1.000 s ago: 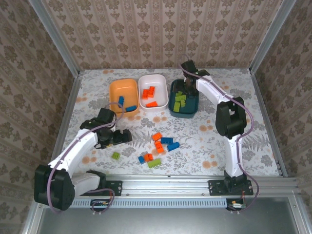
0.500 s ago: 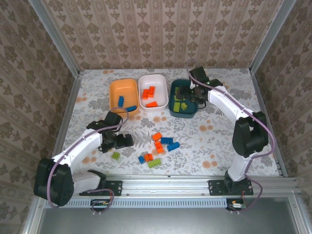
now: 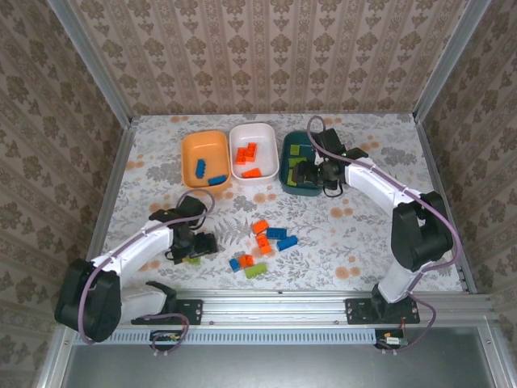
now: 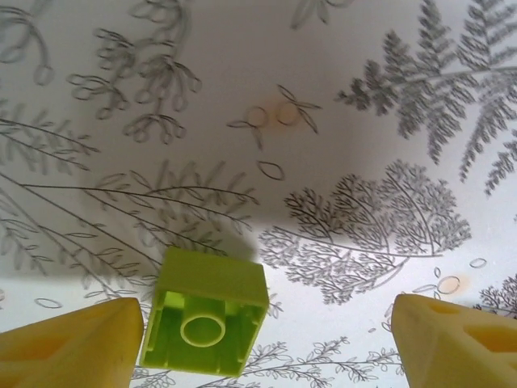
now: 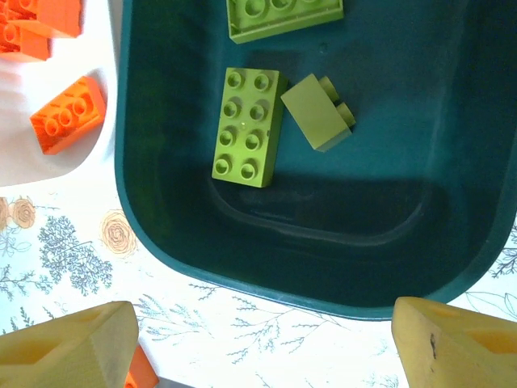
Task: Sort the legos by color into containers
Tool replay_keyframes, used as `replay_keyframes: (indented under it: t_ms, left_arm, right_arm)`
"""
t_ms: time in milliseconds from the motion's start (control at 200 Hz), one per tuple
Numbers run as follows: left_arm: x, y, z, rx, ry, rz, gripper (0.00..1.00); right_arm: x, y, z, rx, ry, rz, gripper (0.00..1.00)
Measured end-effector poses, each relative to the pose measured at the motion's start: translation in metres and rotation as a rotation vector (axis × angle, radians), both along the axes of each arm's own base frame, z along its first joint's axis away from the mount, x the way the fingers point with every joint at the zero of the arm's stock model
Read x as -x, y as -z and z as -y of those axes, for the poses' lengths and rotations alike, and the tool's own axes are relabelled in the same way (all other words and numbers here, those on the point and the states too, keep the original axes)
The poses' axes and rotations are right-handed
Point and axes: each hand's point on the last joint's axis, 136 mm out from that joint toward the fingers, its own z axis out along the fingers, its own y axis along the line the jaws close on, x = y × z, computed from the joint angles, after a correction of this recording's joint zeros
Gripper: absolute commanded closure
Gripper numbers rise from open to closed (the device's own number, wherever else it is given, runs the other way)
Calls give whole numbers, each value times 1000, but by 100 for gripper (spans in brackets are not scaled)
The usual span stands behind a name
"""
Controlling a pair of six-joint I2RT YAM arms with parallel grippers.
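A small lime green lego (image 4: 206, 311) lies on its side on the table, hollow underside toward the left wrist camera. My left gripper (image 4: 262, 349) is open around it, and the left finger (image 4: 73, 343) is almost touching it. From above, the left gripper (image 3: 196, 249) hovers over this lego (image 3: 193, 259). My right gripper (image 3: 311, 176) is open and empty over the near end of the dark teal tub (image 5: 161, 234). Inside that tub lie lime green legos (image 5: 248, 125). The white tub (image 3: 239, 166) holds orange legos (image 5: 69, 113), and the orange tub (image 3: 212, 143) holds blue ones (image 3: 200, 166).
Loose legos sit in a cluster at the table's middle front: several orange (image 3: 260, 226), three blue (image 3: 234, 263) and a lime green one (image 3: 256, 271). An orange lego (image 5: 141, 372) shows by my right gripper's left finger. Metal rails edge the table.
My left gripper has moved toward the near edge and now straddles the small lime green lego. My right gripper has pulled back from the teal tub's far end to its near end.
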Motion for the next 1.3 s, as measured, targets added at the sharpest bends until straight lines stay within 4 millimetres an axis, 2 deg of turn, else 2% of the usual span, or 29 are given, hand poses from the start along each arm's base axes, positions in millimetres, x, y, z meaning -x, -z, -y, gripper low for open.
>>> replay_keyframes:
  t_ms: [100,270,600,735,815,895,1070,1165,1215,1300]
  left_arm:
    - [2,2,7,17,16,-1,32]
    - [6,10,13,26,30,-16,33]
    - [9,19,9,1,21,-35,43]
    - [9,21,4,-34,21,-54,60]
    - [11,22,0,-62,24,-66,62]
    - [10,21,0,-66,24,-69,69]
    - [10,20,0,-66,36,-69,68]
    - [3,14,7,-32,51,-42,68]
    - [-5,5,14,3,59,-7,67]
    - [-25,-25,26,88,63,87,66]
  right_arm:
    - [2,3,0,-4,7,-6,16]
    - [-1,2,-2,-12,12,7,17]
    - [1,-6,-5,-22,6,29,17]
    - [5,-2,-6,-19,1,19,16]
    - [9,1,-7,-16,-3,11,16]
    - [11,3,-6,-14,-4,7,16]
    - [20,5,-6,-15,-8,2,16]
    - [30,6,-6,-18,-10,-3,17]
    - [36,7,-6,-19,-11,-5,16]
    - [49,8,-4,-21,-15,-8,16]
